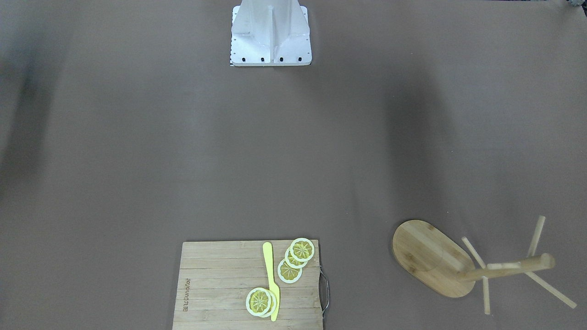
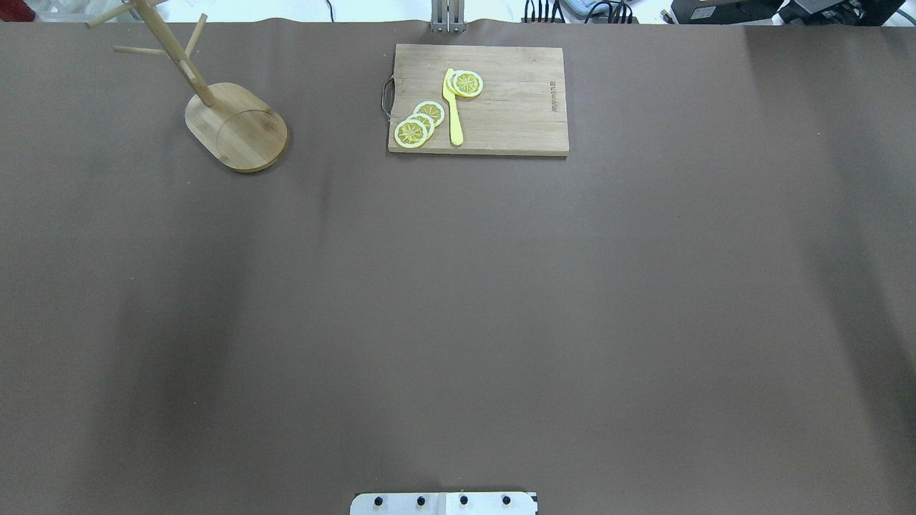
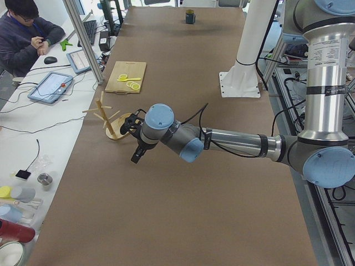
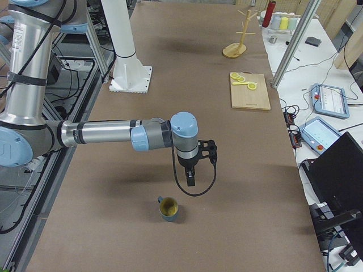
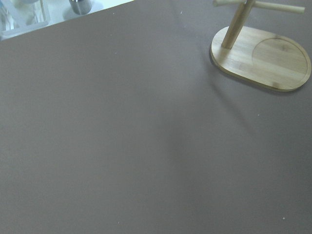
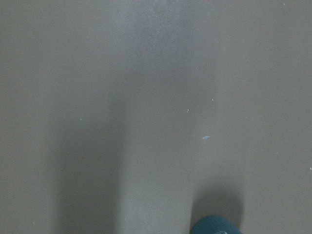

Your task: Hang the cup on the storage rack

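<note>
The cup (image 4: pixel 168 209) stands upright on the brown table at the robot's right end, its yellow inside showing. It is small and far off in the exterior left view (image 3: pixel 190 16), and only its rim shows in the right wrist view (image 6: pixel 214 226). The storage rack (image 2: pixel 236 127) stands upright at the far left, and it also shows in the front-facing view (image 1: pixel 433 259) and the left wrist view (image 5: pixel 261 58). My left gripper (image 3: pixel 136 158) hangs above the table close to the rack. My right gripper (image 4: pixel 190 181) hangs just above and beside the cup. I cannot tell whether either is open or shut.
A wooden cutting board (image 2: pixel 515 107) with lemon slices (image 2: pixel 411 133) and a yellow knife (image 2: pixel 453 107) lies at the far middle edge. The robot's white base (image 1: pixel 270 36) stands at the near edge. An operator (image 3: pixel 22 33) sits at a side table.
</note>
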### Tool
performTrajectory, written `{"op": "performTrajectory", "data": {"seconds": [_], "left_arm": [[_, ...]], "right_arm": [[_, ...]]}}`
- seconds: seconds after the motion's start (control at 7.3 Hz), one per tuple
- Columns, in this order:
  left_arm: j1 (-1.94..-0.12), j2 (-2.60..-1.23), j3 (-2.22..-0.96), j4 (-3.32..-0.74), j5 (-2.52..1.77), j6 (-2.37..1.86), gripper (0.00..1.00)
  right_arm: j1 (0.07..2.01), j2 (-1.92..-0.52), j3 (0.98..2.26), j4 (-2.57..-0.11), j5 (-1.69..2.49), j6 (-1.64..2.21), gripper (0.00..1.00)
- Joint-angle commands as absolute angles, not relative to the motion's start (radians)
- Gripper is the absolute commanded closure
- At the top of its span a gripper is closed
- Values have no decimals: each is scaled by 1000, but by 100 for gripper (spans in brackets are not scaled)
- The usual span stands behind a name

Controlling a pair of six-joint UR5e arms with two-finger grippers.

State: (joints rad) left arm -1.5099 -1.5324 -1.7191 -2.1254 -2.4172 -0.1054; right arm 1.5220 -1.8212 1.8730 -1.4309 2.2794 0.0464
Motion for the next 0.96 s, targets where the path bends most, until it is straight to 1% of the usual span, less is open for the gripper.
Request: {"op": "performTrajectory", "data": {"seconds": [0.0,0.14,0.27,0.41,0.55,0.82], "left_arm": [[-1509,-1539,-1732,-2146,-2447,-104,1],[-1509,-1536,-1732,-2155,-2447,-107,1],[-1509,-1537,-1730,-2155,-2445,-107,1],[-1509,-1536,-1730,-2157,-2445,-107,1],[-1509,-1534,-1732,-2161,-2445,-106,1],[-1509,-1532,-1732,-2163,-2445,-103,1]], "right_arm": [[1525,-1943,1852,-1297,2307,51,0],[1537,-1988,1814,-1228,2315,48,0],[1566,-2009,1742,-1125,2319,48,0],[1578,-1997,1636,-1012,2319,45,0],[1585,-1994,1579,-949,2319,44,1],[1585,-1980,1543,-934,2321,41,1]]}}
